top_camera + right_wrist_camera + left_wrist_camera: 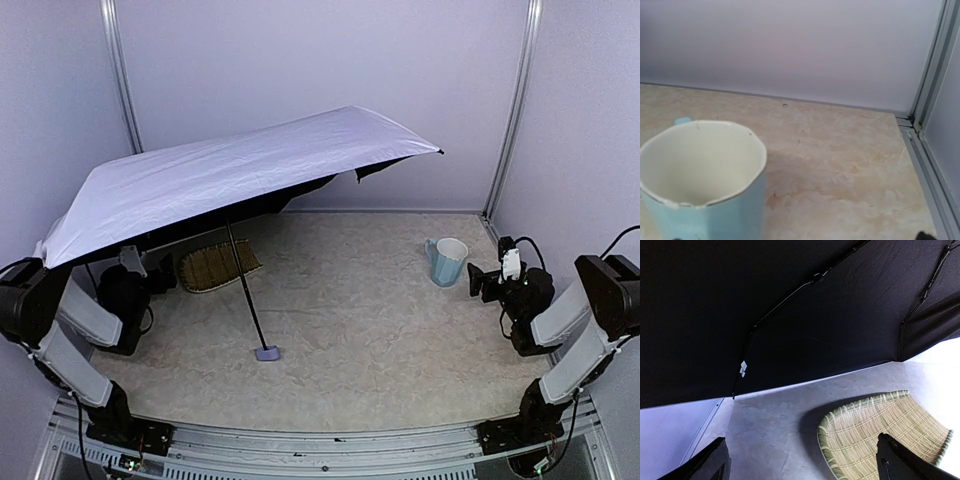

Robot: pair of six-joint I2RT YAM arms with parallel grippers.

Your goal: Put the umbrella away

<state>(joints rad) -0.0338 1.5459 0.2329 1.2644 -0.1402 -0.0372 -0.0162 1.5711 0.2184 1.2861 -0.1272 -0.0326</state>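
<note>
Lavender-white fabric fills the left and middle of the overhead view. The umbrella (300, 150) stands fully open on the table (400, 340), propped on its small handle (267, 352) near the table's centre. Its thin black shaft (243, 285) leans up and to the left from the handle into the black underside. The canopy (180, 190) is tilted. Its left edge hangs low over the left arm, close to the left wall, while its right tip rises high toward the back right corner post.

A woven tray (215, 265) lies at the back left in the canopy's shade, behind the shaft, which crosses in front of its right part. The left gripper (800, 445) sits under that low edge, its fingers (710, 462) spread wide with nothing between them. The tray's rim is just ahead of it, and the dark underside is close overhead.

The right gripper (480, 280) is by the table's right edge, fingers released and empty, facing a pale blue mug (447, 262) that stands just beside it near the back right corner. A broad stretch of table lies between the handle and the mug, and another between the handle and the near rail. Walls (300, 60) close the left, back and right sides.
</note>
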